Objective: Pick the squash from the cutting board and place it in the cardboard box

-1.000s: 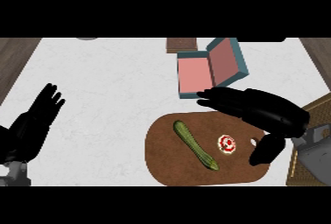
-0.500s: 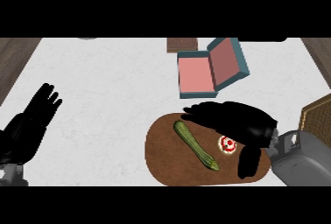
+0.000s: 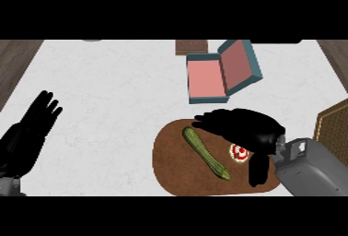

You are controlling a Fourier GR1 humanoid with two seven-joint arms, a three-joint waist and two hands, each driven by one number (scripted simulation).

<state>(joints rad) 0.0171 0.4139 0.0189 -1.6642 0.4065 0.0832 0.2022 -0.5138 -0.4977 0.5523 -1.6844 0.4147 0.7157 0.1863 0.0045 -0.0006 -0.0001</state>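
Note:
A long green squash (image 3: 205, 152) lies slantwise on the round brown cutting board (image 3: 176, 175) in the lower middle of the head view. My right hand (image 3: 241, 129) hovers over the board's upper right part, fingers relaxed and pointing left, just right of the squash's upper end and holding nothing. Its thumb hangs down over the board's right side. The box (image 3: 207, 80), pink inside with teal walls and an open lid, sits on the counter above the board. At the left edge my left hand (image 3: 31, 133) rests open, fingers up.
A small red-and-white round object (image 3: 238, 152) lies on the board under my right hand. A brown woven thing (image 3: 333, 124) shows at the right edge. A small brown item (image 3: 190, 46) sits at the counter's far edge. White counter stretches between my left hand and the board.
My right hand has moved down and left from beside the box to over the board, nearing the squash. The left hand has barely shifted.

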